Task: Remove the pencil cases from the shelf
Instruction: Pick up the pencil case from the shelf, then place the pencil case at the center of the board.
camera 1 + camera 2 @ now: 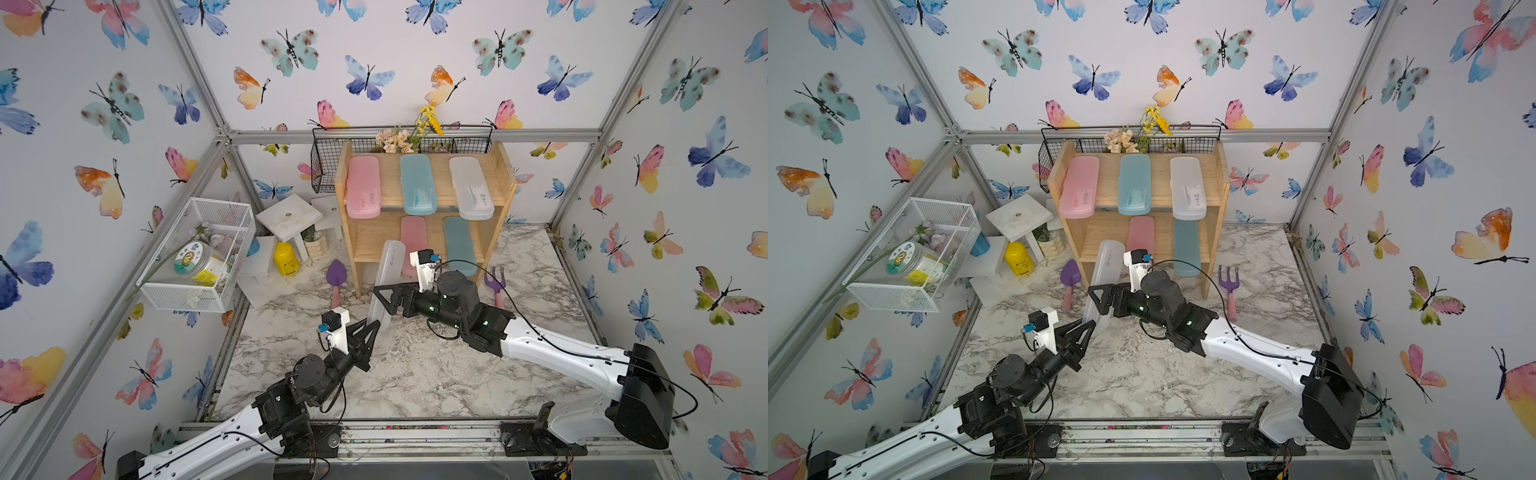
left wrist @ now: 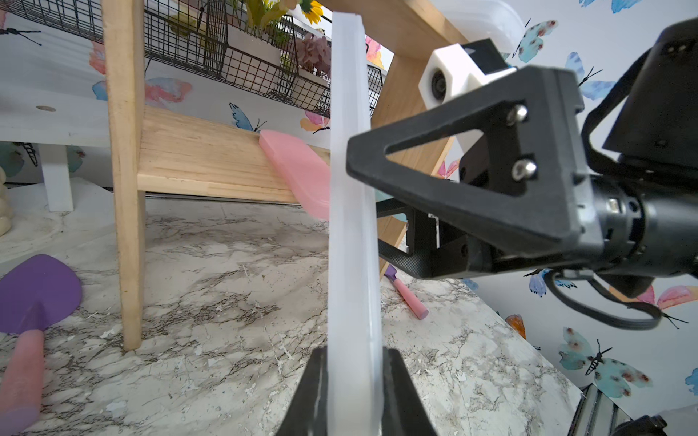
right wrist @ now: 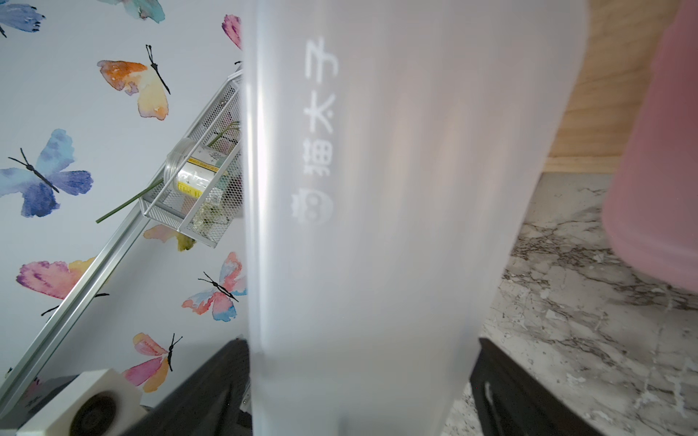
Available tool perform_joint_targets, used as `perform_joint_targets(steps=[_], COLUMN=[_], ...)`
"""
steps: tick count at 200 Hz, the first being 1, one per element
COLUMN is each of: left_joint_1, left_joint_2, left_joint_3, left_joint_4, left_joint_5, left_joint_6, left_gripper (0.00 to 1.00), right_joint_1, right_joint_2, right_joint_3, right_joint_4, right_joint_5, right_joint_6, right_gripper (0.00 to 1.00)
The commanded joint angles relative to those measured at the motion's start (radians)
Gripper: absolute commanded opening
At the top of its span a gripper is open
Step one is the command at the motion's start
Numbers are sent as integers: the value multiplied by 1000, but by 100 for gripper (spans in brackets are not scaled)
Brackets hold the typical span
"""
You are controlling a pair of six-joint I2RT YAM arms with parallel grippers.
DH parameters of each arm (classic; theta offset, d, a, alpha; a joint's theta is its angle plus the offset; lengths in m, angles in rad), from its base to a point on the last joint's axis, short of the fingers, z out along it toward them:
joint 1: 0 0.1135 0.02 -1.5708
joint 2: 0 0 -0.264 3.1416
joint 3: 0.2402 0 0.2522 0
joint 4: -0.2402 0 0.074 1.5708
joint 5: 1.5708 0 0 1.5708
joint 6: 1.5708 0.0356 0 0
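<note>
1. The left arm reaches in from the near left corner and angles up toward the rack. The left gripper [image 1: 371, 328] is clamped on the near end of a long frosted white translucent plastic pencil case [image 1: 390, 268], one finger on each broad face.
2. The right arm comes in from the near right with its elbow bent and its wrist pointing leftward across the rack's front. The right gripper [image 1: 382, 293] straddles the middle of that case, with a black finger close beside each long edge. I cannot tell whether they press on it.
3. The held case hangs slanted above the marble-patterned tabletop [image 1: 415, 374]. Its far end is at the front of the lower tier of the light natural-wood two-tier shelf [image 1: 506, 187], and I can't make out whether it touches the wood.
4. On the upper tier lie a pink case [image 1: 363, 187], a teal case [image 1: 417, 183] and a second frosted white case [image 1: 471, 187]. On the lower tier lie another pink case [image 1: 412, 235] and another teal case [image 1: 459, 245].
5. White print [image 3: 319, 132] on the held case reads "猫太子", next to a small cat-face mark. The labels on the upper cases are too small to read.
</note>
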Motion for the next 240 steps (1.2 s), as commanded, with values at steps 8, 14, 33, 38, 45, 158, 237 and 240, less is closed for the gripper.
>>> perform_joint_targets(steps=[8, 14, 33, 38, 45, 158, 237, 240], left_joint_1=[-7, -6, -7, -7, -8, -9, -6, -5], left_joint_2=[-11, -10, -10, -9, -8, -5, -12, -14], left_joint_3=[3, 3, 5, 3, 3, 65, 54, 51], left_joint_4=[55, 56, 56, 54, 54, -77, -99, -99], left_joint_5=[-18, -18, -20, -20, -21, -192, -251, -250], left_joint_6=[9, 10, 10, 10, 11, -13, -23, -25], left_gripper=[0, 0, 0, 0, 0, 94, 99, 99], right_joint_1=[7, 7, 7, 7, 7, 5, -267, -283], right_joint_2=[27, 32, 46, 49, 49, -228, -84, -78], right_joint_3=[44, 47, 62, 67, 70, 44, -118, -119], right_joint_4=[29, 28, 6, -3, -16, -801, -1018, -1015], right_joint_5=[2, 1, 4, 7, 13, 348, 210, 205], right_joint_6=[8, 9, 14, 15, 16, -169, -262, -268], right_gripper=[93, 92, 86, 84, 81, 70, 75, 74])
